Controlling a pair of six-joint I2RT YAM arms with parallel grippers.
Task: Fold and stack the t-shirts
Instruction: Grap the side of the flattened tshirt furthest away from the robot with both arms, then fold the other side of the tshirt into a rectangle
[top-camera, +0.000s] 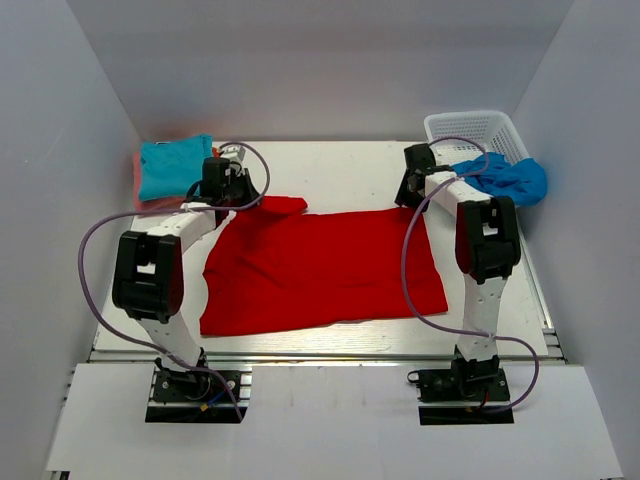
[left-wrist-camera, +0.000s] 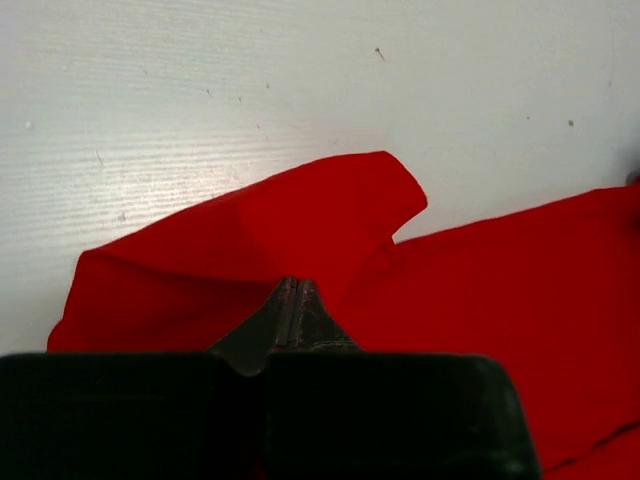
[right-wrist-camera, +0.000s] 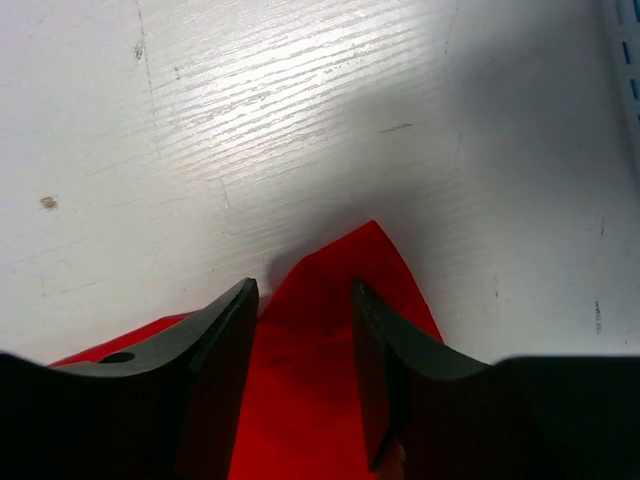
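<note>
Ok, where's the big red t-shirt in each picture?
Top external: the red t-shirt lies spread across the middle of the white table.
Left wrist: it fills the lower half.
Right wrist: one pointed corner shows at bottom centre.
Shared landmark: the white table lies under it in all three views.

White left arm (top-camera: 178, 338) and right arm (top-camera: 482, 305), boxy black joint housings (top-camera: 487, 240), lilac cables (top-camera: 83, 262) looping beside each, black base plates (top-camera: 225, 400), matte black left hand (left-wrist-camera: 290, 292) and right hand (right-wrist-camera: 305, 300), tapered dark fingers (right-wrist-camera: 225, 340)
</note>
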